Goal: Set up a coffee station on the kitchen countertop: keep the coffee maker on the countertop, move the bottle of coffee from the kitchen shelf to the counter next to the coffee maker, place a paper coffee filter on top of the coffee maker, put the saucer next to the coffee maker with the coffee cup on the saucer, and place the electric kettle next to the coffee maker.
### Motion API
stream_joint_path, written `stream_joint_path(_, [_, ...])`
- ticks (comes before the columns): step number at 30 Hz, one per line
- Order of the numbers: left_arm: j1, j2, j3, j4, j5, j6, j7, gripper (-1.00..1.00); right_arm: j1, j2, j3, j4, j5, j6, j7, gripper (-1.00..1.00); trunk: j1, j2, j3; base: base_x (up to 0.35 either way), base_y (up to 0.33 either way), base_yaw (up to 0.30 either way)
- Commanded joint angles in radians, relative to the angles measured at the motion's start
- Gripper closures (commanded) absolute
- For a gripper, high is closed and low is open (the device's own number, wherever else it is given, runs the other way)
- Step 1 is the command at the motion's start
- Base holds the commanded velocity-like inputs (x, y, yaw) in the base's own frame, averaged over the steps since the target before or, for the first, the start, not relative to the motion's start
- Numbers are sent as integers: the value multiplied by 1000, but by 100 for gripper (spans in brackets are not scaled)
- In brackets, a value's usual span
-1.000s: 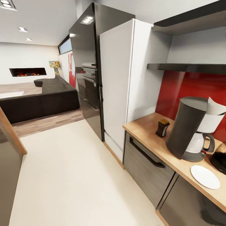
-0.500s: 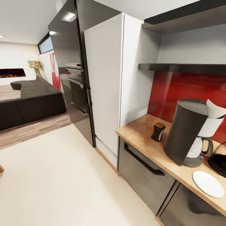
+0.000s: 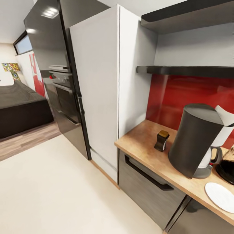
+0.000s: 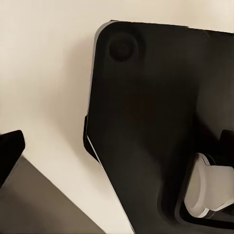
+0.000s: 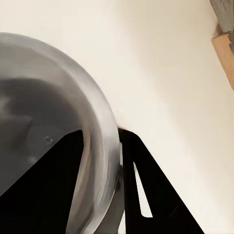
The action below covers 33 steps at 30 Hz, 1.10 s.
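Desk [image 3: 139,144] is pretty open at the near corner up to the little coffee bottle [image 3: 161,140], but past that the coffee maker [image 3: 195,139], kettle [image 3: 227,165] and saucer [image 3: 221,196] crowd together, with the shelf [image 3: 185,70] capping headroom above.

White tall cabinet [image 3: 97,81], black oven [image 3: 63,94], red backsplash [image 3: 191,94], dark sofa [image 3: 19,107]

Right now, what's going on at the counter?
A round metal vessel is being held in the right gripper. On the kitchen countertop stand the coffee maker with a paper coffee filter on top, the bottle of coffee to one side, and the saucer and electric kettle to the other. The saucer is bare. The kitchen shelf hangs above.
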Motion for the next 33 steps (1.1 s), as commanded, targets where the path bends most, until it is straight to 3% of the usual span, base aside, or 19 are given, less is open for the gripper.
stream_joint_path(1, [0, -1, 5, -2, -3, -1, 1, -100, 0, 0, -4, -2, 7, 7, 4, 100, 1, -1, -1, 293, 223, -260])
stream_joint_path(13, [0, 0, 4, -2, -3, -1, 1, -100, 0, 0, -4, -2, 7, 7, 4, 100, 1, -1, -1, 280, 189, -260])
stream_joint_path(24, [9, 14, 4, 13, -7, 6, 10, -100, 6, -3, -4, 7, 8, 12, 6, 100, 1, -1, 1, 41, 20, -260])
stream_joint_path(26, [10, 35, 4, 15, -8, 13, 15, -100, 45, -26, -4, 10, 9, 10, 4, 100, 1, -1, 2, 1, 0, -260])
stream_joint_path(29, [8, 88, 4, 23, -5, 15, 19, -100, 139, -104, -4, 11, 5, 4, 16, 100, 1, -1, 4, 0, 0, -260])
stream_joint_path(33, [8, 98, 5, 41, -4, 14, 18, -100, 201, -132, -5, 11, 3, -39, 86, 100, 1, -1, 5, 0, 0, -261])
